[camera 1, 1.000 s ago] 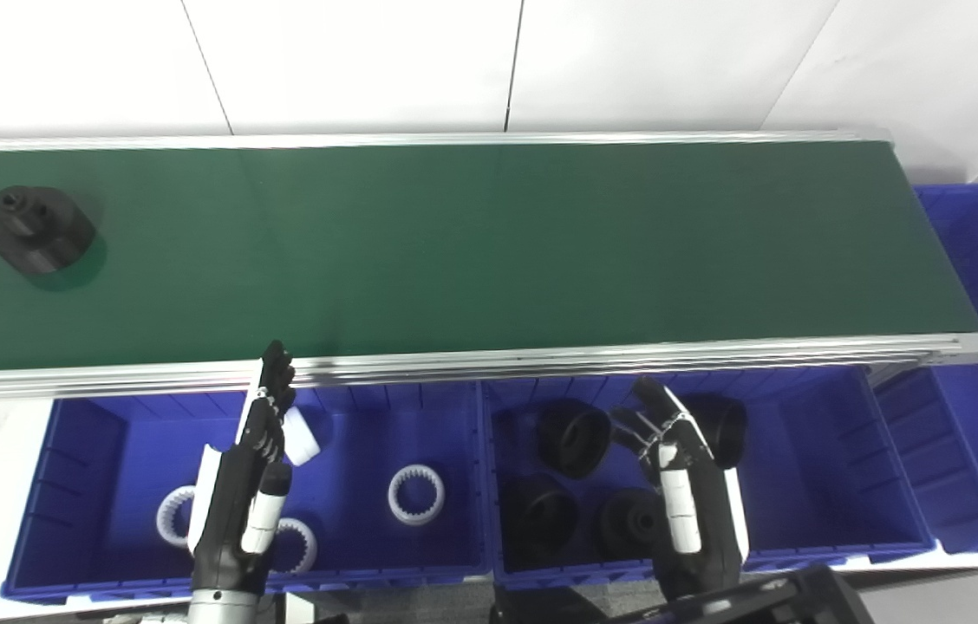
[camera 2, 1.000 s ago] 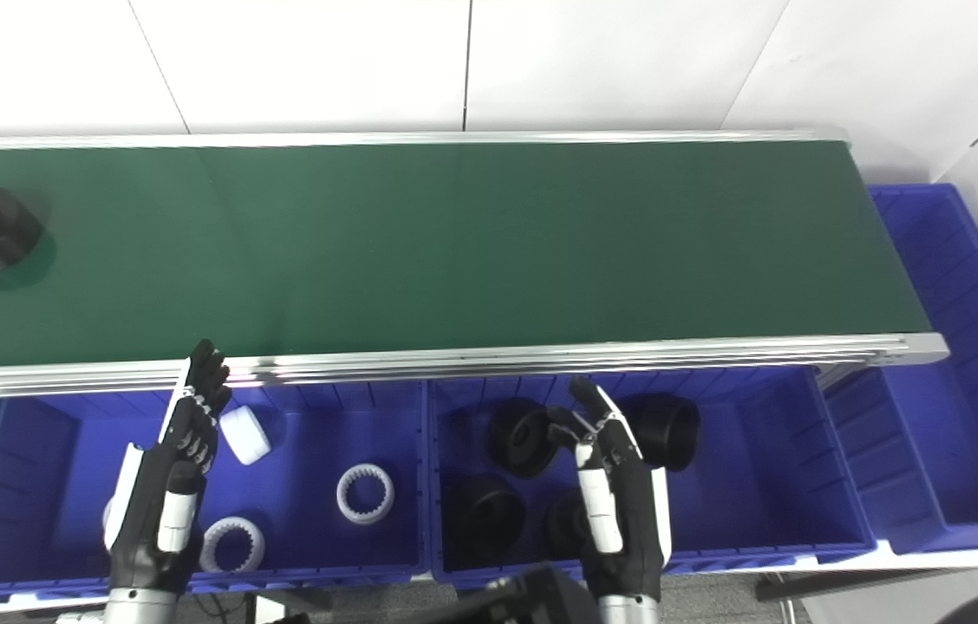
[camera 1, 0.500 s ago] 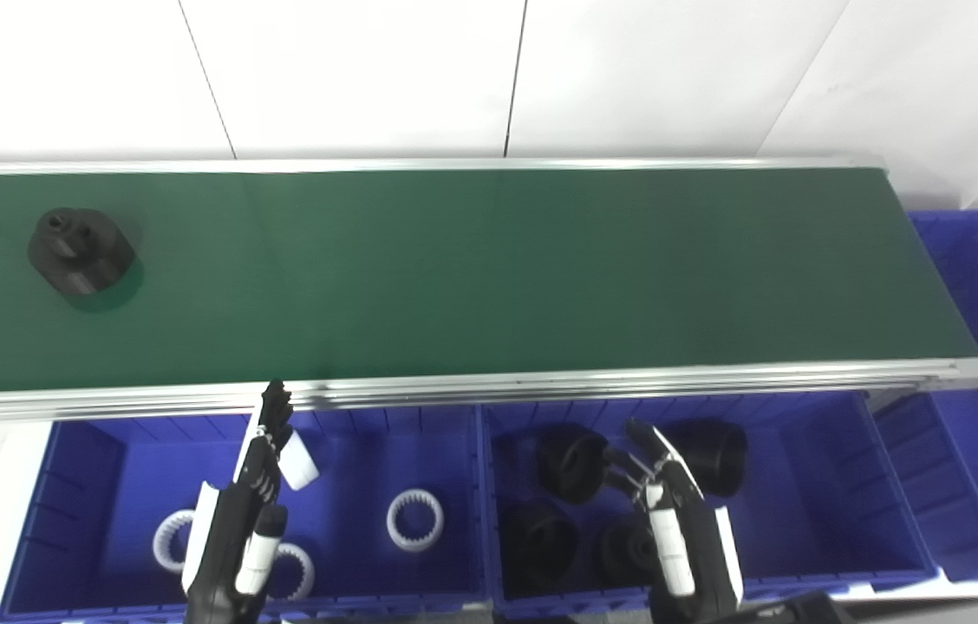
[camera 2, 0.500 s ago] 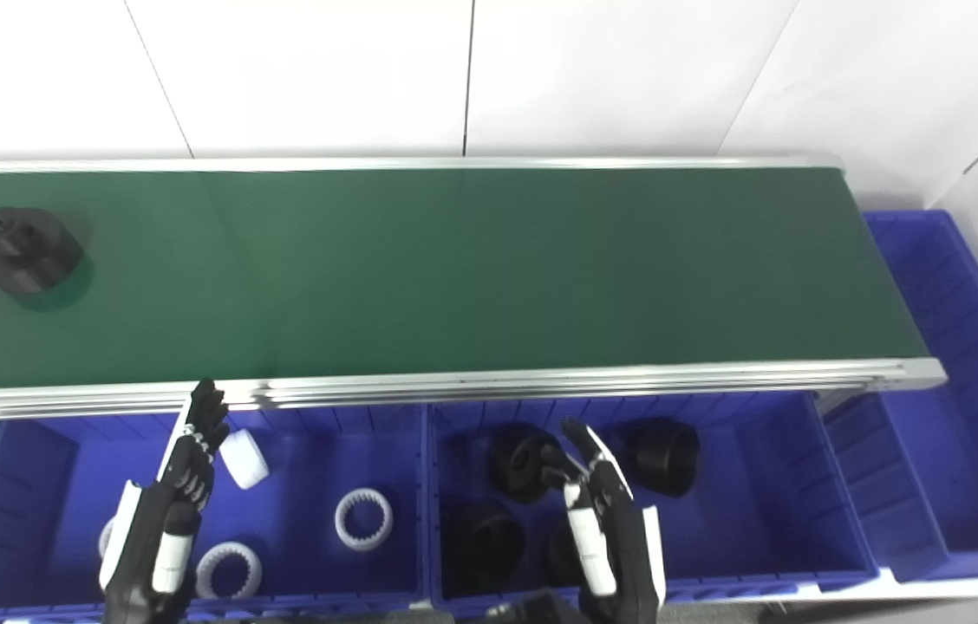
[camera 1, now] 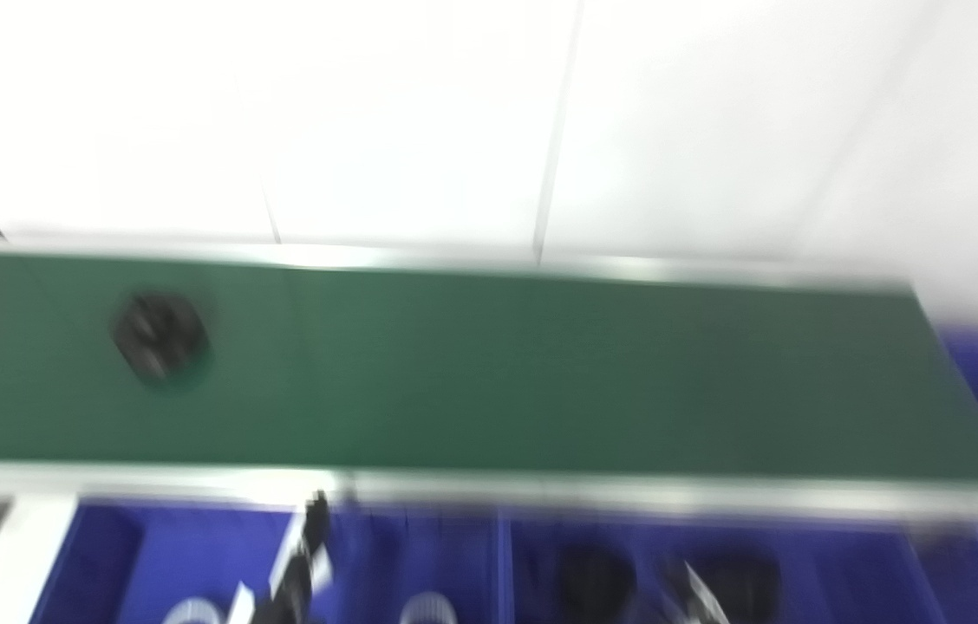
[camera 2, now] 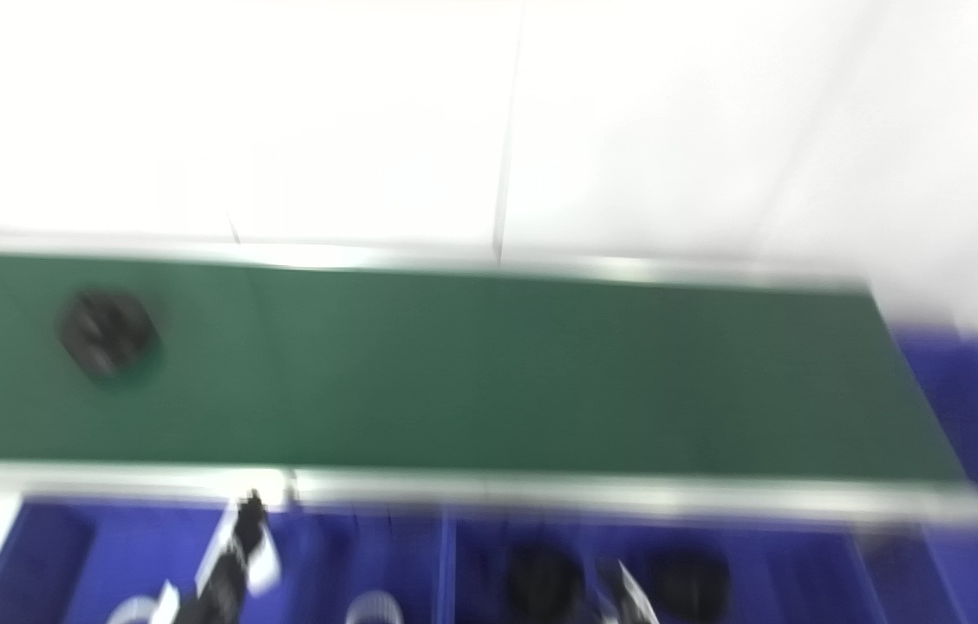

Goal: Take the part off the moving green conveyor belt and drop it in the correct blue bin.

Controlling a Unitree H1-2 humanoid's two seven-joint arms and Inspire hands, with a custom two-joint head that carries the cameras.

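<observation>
- Both views are badly smeared, so take the fine detail with a grain of salt.
- The green conveyor belt (camera 1: 541,373) runs left to right across the middle, with a white wall on its far side and the blue bins along its near edge.
- Left blue bin (camera 1: 125,555) has pale ring-shaped things at the bottom edge, too blurred to say more. Right blue bin (camera 1: 844,563) holds dark round parts (camera 1: 597,576). Going by colour, I'd guess the right one is the correct bin for a black piece.
- The black part (camera 1: 161,336) sits on the belt toward the left end, roughly mid-width, nothing touching it.
- Step in hand, as I read it: waiting and lining up, grab not started yet. Next move needs a hand up over the near rail and timed to meet the part as the belt carries it along.
- Left hand (camera 1: 303,563) pokes up over the left bin just below the near rail, holding nothing I can make out; can't tell if the fingers are spread or together.
- Right hand (camera 2: 628,594) is just a sliver at the bottom edge over the right bin, finger state not readable either.
</observation>
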